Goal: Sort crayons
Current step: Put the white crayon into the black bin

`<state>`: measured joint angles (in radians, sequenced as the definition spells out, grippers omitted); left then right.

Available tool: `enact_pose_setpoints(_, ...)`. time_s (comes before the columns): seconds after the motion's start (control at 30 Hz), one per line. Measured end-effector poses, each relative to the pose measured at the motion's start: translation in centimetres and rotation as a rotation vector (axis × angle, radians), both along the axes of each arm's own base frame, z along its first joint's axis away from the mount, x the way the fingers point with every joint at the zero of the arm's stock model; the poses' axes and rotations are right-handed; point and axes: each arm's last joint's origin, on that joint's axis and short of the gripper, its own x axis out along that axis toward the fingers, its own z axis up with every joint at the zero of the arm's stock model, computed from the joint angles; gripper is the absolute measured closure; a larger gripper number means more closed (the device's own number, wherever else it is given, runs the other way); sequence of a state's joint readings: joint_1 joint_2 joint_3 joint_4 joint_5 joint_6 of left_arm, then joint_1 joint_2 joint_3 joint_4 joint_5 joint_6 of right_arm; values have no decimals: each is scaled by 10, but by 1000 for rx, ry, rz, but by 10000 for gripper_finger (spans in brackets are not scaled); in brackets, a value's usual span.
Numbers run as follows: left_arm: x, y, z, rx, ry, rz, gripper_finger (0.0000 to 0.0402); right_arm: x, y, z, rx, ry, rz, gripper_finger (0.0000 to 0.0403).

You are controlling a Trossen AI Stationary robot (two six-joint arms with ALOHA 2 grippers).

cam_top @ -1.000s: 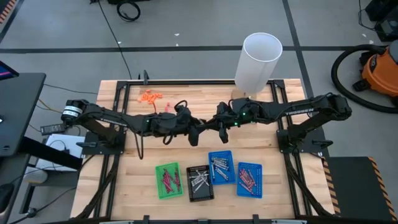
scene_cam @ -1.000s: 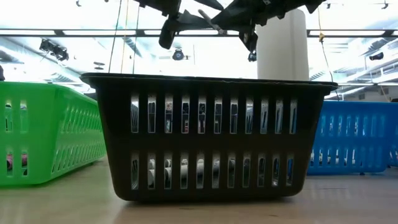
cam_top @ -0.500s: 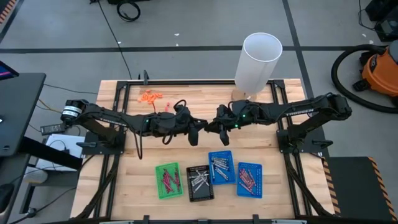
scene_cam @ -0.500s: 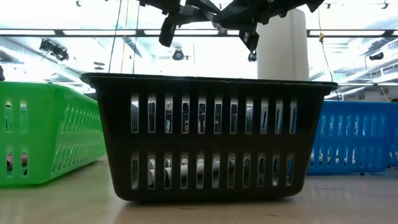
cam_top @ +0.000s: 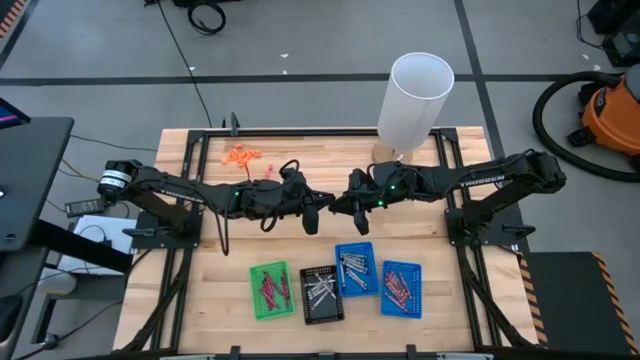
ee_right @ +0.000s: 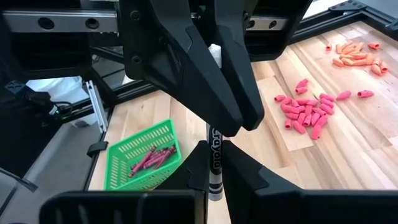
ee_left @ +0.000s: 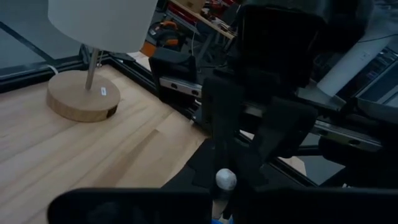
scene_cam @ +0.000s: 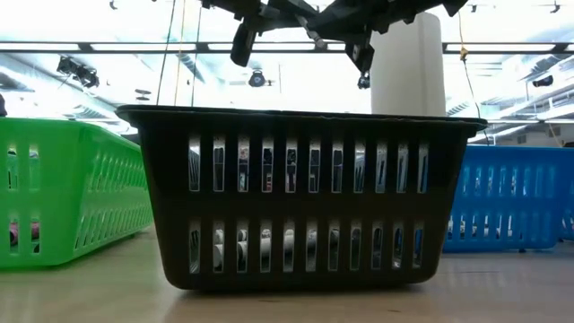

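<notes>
Four small trays sit in a row near the table's (cam_top: 210, 300) front edge: a green tray (cam_top: 270, 290) of maroon crayons (cam_top: 268, 288), a black tray (cam_top: 321, 293) of grey ones, then two blue trays (cam_top: 355, 268) holding grey and red sticks. Behind the green tray lie two clusters, orange bits (cam_top: 241, 155) and pink bits (ee_right: 306, 109). Above the black tray the two arms meet fingertip to fingertip. The left gripper (cam_top: 312, 213) pinches one grey crayon (ee_right: 213, 163) by its upper end; the right gripper (cam_top: 341, 205) pinches its lower end. Part of that crayon is hidden by the fingers.
</notes>
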<state>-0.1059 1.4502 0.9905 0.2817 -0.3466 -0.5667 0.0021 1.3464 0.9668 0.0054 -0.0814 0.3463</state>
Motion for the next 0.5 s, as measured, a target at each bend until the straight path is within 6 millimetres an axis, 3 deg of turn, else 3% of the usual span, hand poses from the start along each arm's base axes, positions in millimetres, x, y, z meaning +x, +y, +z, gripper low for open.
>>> enact_pose_setpoints(0.17,0,0,0,1,0,-11,382,0,0,0,6,-5,5,346)
enact_pose_setpoints(0.37,0,-2,-1,5,12,-58,382,-5,-6,-1,62,49,44,279)
enact_pose_setpoints(0.5,0,-4,-2,13,27,-151,369,-19,-10,2,104,119,75,244)
